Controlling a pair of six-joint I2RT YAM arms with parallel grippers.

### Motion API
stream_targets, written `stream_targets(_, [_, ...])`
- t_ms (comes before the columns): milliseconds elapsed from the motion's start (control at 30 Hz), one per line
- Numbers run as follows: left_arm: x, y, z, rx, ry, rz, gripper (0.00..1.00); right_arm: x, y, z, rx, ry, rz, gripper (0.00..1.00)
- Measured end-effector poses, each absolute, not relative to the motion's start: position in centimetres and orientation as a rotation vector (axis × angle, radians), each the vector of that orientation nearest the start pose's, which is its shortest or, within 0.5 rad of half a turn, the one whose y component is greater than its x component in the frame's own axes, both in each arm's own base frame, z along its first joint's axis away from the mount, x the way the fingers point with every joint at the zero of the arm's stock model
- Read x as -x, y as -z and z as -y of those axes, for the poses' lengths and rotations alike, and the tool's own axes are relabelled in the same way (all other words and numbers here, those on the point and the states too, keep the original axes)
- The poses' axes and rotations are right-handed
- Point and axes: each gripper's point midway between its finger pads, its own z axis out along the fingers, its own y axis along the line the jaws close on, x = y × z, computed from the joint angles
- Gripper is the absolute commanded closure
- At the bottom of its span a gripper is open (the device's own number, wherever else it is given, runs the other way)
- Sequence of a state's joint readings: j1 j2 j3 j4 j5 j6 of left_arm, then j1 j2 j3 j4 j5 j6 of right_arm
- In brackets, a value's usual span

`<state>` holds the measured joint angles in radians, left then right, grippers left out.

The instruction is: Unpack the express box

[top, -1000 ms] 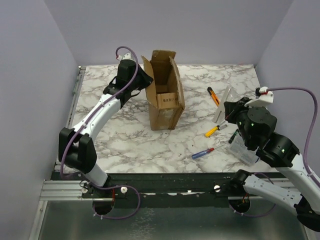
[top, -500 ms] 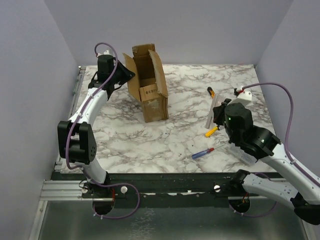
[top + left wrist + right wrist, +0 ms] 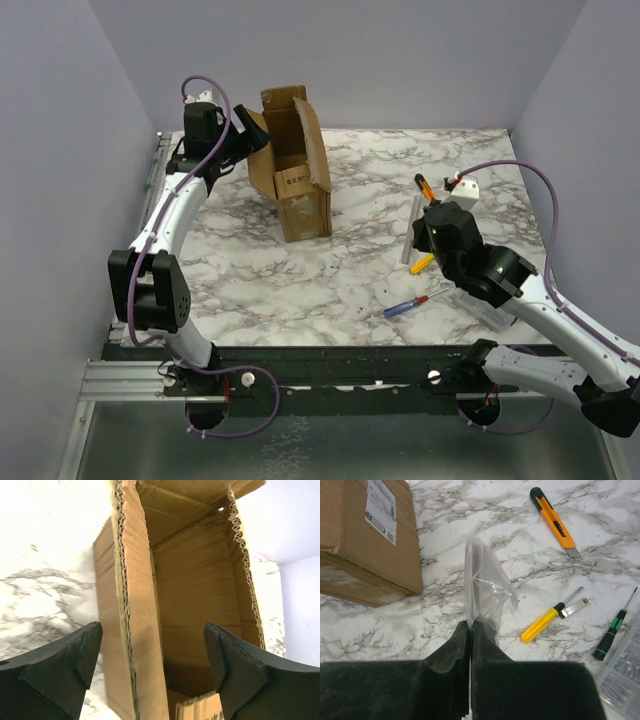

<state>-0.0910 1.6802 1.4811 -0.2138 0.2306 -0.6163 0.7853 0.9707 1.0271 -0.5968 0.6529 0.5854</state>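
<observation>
1. The left fingers (image 3: 248,140) have just sprung wide and let go of the flap (image 3: 132,605); it sits loose between them.
2. The express box (image 3: 300,190) has slid to the back left of the worktop (image 3: 300,290). It stands up, top open, and it looks empty.
3. The right fingers (image 3: 470,645) are pinched shut on a clear bag (image 3: 487,592).
</observation>
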Motion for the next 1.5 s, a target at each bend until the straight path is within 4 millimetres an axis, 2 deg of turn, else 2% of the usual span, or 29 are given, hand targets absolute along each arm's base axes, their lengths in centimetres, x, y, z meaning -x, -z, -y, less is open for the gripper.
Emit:
stream_targets(67, [-49.0, -26.9, 10.0, 0.362, 0.617, -1.995, 0.1, -26.7, -25.6, -14.2, -0.177, -0.186, -1.993, 1.0])
stream_targets(167, [-46.8, -30.0, 8.7, 0.328, 0.534, -1.94, 0.1, -26.6, -24.6, -14.2, -0.168, -0.176, -2.01, 1.0])
stream_targets(300, [-41.7, -33.5, 7.5, 0.273, 0.478, -1.857, 0.1, -26.6, -21.3, -15.0, -0.142, -0.162, -2.077, 1.0])
stream_targets(333, [-39.9, -34.1, 7.4, 0.256, 0.478, -1.834, 0.1, -26.6, -20.2, -15.4, -0.13, -0.156, -2.103, 1.0])
stream_targets(400, [-37.3, -33.9, 7.6, 0.23, 0.487, -1.824, 0.1, -26.7, -17.8, -16.1, -0.108, -0.145, -2.162, 1.0])
stream_targets(500, [-33.9, -31.9, 9.2, 0.163, 0.531, -1.853, 0.11, -27.0, -14.6, -17.2, -0.078, -0.128, -2.25, 1.0])
stream_targets(600, [-31.4, -29.2, 11.0, 0.101, 0.588, -1.918, 0.11, -27.8, -12.4, -18.1, -0.062, -0.13, -2.31, 1.0])
stream_targets(700, [-29.2, -27.6, 12.5, 0.046, 0.639, -1.957, 0.11, -29.4, -10.6, -18.9, -0.063, -0.145, -2.386, 1.0])
stream_targets(833, [-27.7, -28.3, 13.8, -0.016, 0.691, -1.937, 0.11, -32.2, -9.0, -20.0, -0.1, -0.233, -2.485, 1.0])
stream_targets(933, [-27.0, -28.9, 14.2, -0.049, 0.717, -1.918, 0.11, -33.1, -8.0, -21.3, -0.104, -0.343, -2.551, 1.0])
stream_targets(1100, [-26.7, -29.0, 14.5, -0.072, 0.73, -1.915, 0.11, -30.5, -7.9, -25.6, -0.108, -0.674, -2.616, 0.99])
stream_targets(1200, [-26.7, -28.9, 14.6, -0.082, 0.733, -1.917, 0.11, -27.3, -7.2, -28.4, -0.069, -0.787, -2.652, 0.99])
stream_targets(1267, [-26.8, -28.8, 14.7, -0.087, 0.734, -1.922, 0.11, -24.8, -6.7, -31.0, 0.02, -0.821, -2.678, 0.97])
stream_targets(1300, [-26.9, -28.7, 14.7, -0.089, 0.735, -1.925, 0.11, -23.9, -6.5, -32.2, 0.064, -0.829, -2.682, 0.93])
stream_targets(1367, [-27.0, -28.6, 14.8, -0.091, 0.734, -1.928, 0.11, -22.0, -6.0, -34.2, 0.157, -0.844, -2.685, 0.77])
stream_targets(1433, [-27.0, -28.6, 14.8, -0.091, 0.734, -1.928, 0.11, -21.4, -5.3, -34.7, 0.188, -0.829, -2.694, 0.59])
stream_targets(1500, [-27.0, -28.7, 14.8, -0.093, 0.737, -1.924, 0.11, -21.9, -4.6, -34.3, 0.196, -0.778, -2.698, 0.41])
